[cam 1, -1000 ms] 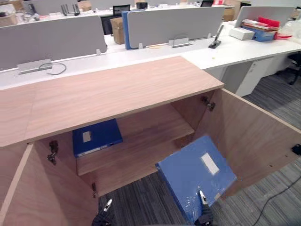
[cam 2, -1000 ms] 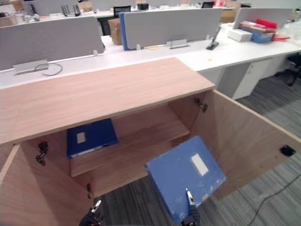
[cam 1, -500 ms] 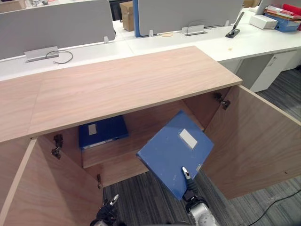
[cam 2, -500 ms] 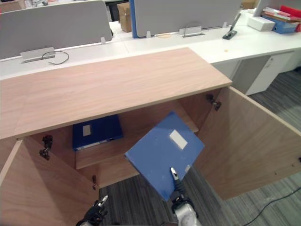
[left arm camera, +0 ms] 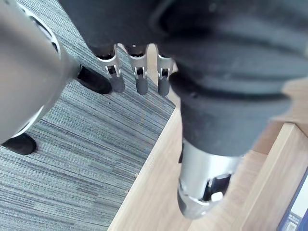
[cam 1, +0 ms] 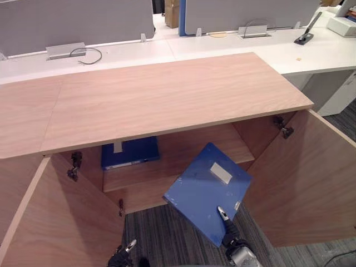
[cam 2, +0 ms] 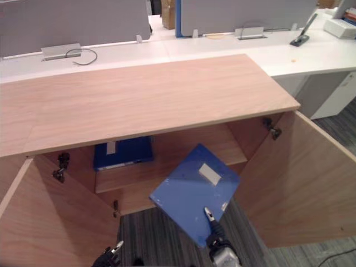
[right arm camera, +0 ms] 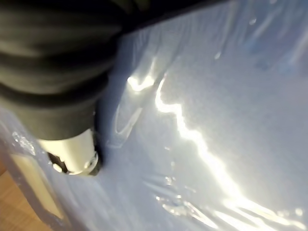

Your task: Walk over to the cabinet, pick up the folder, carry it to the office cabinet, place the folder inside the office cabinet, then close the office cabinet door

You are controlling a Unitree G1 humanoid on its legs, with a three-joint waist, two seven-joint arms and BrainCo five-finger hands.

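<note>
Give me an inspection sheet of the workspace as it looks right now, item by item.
Surface: wooden cabinet top, bare.
Job's things: blue folder held tilted in front of the open cabinet, near the shelf; left door and right door both open.
Clutter: second blue folder lying flat on the shelf.
Hands: right hand pinches the blue folder's near edge, thumb on top; left hand low by the left door, fingers relaxed, holding nothing.
Cables: grey cable looped on the white desk.
Surroundings: grey partitions behind the desk, grey carpet.
</note>
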